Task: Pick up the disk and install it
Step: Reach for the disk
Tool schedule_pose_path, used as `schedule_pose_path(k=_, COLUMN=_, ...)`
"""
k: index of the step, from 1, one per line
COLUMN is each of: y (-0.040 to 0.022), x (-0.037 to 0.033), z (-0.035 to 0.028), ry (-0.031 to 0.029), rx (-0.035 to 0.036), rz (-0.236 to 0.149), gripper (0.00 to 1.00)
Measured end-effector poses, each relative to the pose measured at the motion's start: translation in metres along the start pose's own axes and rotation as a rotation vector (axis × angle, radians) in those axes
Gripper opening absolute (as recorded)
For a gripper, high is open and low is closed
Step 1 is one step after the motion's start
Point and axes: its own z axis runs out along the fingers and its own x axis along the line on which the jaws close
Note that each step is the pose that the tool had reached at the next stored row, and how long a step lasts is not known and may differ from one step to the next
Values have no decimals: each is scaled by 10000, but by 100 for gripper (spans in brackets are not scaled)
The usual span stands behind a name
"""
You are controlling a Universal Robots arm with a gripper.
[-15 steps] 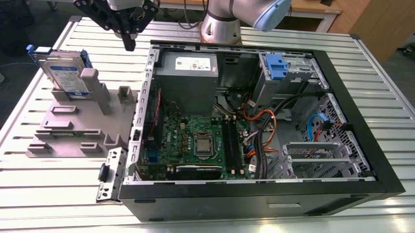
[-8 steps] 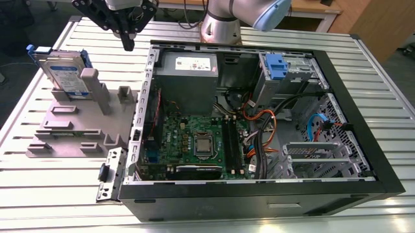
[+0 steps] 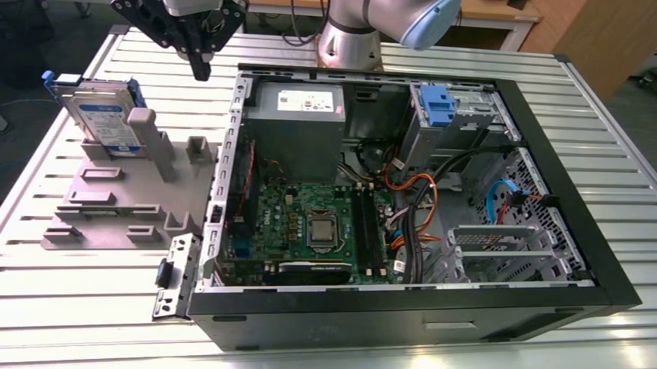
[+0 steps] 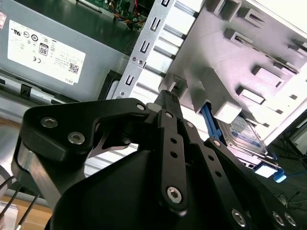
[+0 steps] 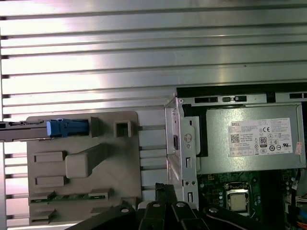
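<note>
The disk (image 3: pixel 103 117) stands on edge in a slot at the far end of a grey fixture (image 3: pixel 123 192), on the exterior view's left. It is silver with a white-and-blue label and a blue bracket. The second wrist view shows the disk (image 4: pixel 244 136) behind the fixture's posts, and the first wrist view shows the disk (image 5: pixel 48 128) edge-on. My black gripper (image 3: pixel 201 71) hangs above the table between the fixture and the computer case (image 3: pixel 575 192), to the exterior view's right of the disk and apart from it. Its fingers meet at the tips in both wrist views, gripper (image 4: pixel 167 95) and gripper (image 5: pixel 163 188), holding nothing.
The open case lies on a slatted metal table (image 3: pixel 575 84). Inside are a grey power supply (image 3: pixel 298 108), a motherboard (image 3: pixel 308 223), cables and a drive bay with a blue latch (image 3: pixel 436 104). The arm's base (image 3: pixel 349 38) stands behind the case.
</note>
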Motion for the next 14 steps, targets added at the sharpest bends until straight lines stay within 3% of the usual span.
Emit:
schedule_pose_path(k=1, y=0, x=3, z=0, ry=0, rx=0, rz=0, gripper=11)
schedule_pose_path(k=2, y=-6, x=81, z=-2, ry=0, rx=0, rz=0, gripper=11)
schedule_pose_path(k=14, y=-9, x=118, z=-3, ry=1, rx=0, rz=0, gripper=11)
